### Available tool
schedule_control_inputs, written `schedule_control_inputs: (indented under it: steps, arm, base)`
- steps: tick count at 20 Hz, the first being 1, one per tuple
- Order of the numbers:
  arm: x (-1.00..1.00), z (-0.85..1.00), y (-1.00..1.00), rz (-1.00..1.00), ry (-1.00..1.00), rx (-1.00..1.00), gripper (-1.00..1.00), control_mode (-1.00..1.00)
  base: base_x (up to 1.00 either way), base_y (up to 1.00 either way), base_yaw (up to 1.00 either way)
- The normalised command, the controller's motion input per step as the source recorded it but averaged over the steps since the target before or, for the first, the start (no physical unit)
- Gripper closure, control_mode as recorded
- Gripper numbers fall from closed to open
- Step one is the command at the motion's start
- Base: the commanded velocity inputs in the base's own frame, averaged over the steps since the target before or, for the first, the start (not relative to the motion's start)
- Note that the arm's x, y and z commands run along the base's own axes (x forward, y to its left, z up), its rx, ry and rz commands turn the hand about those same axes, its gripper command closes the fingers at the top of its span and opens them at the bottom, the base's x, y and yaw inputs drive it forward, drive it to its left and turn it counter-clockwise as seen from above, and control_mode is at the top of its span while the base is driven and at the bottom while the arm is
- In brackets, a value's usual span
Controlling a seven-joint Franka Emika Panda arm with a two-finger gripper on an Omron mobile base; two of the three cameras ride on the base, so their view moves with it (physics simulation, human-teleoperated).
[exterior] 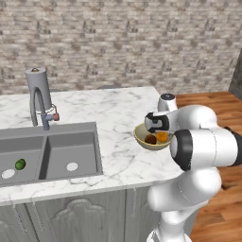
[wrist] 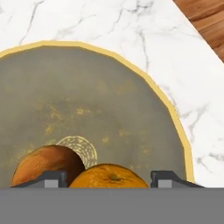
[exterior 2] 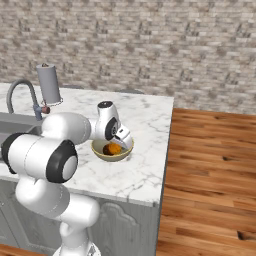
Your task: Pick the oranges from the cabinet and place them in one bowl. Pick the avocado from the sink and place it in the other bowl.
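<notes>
1. We are looking at the pale yellow bowl. It is sitting on the white marble counter, near the edge by the wood floor.
2. Two oranges are lying inside this bowl. The bright orange and the darker brownish orange are resting side by side, touching or almost touching.
3. The gripper is hanging low over the bowl and pointing down into it.
4. In the hand view, its two dark fingertips are standing one on each side of the bright orange, very close to it.
5. We cannot tell if the fingers are squeezing the bright orange or only standing beside it, so we are not saying whether the pincer is holding it.
6. The white arm is reaching across the counter from the front, and it is hiding part of the bowl in both base views.
7. The avocado is lying in the sink, well apart from the bowl.
8. It is sitting in the left basin, just beside a round drain hole.
9. The grey faucet is standing behind the sink.
10. A brick wall is standing behind the counter.
</notes>
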Motion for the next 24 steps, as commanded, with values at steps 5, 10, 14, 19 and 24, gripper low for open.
schedule_control_inputs:
  steps: [5,10,14,19,24]
  arm:
    - [0.06,-0.03,-0.01,-0.04,0.00,0.00,-1.00,-1.00]
    - [0.04,-0.03,-0.02,-0.04,0.00,0.00,-1.00,-1.00]
    - [0.01,-0.02,-0.04,-0.04,0.00,0.00,-1.00,-1.00]
    - [0.00,0.00,-0.02,-0.04,0.00,0.00,-1.00,-1.00]
    - [0.00,0.01,0.00,-0.03,0.00,0.00,-1.00,-1.00]
  base:
    - [0.00,0.00,0.00]
    - [0.00,0.00,0.00]
    - [0.00,0.00,0.00]
    - [0.00,0.00,0.00]
    - [0.00,0.00,0.00]
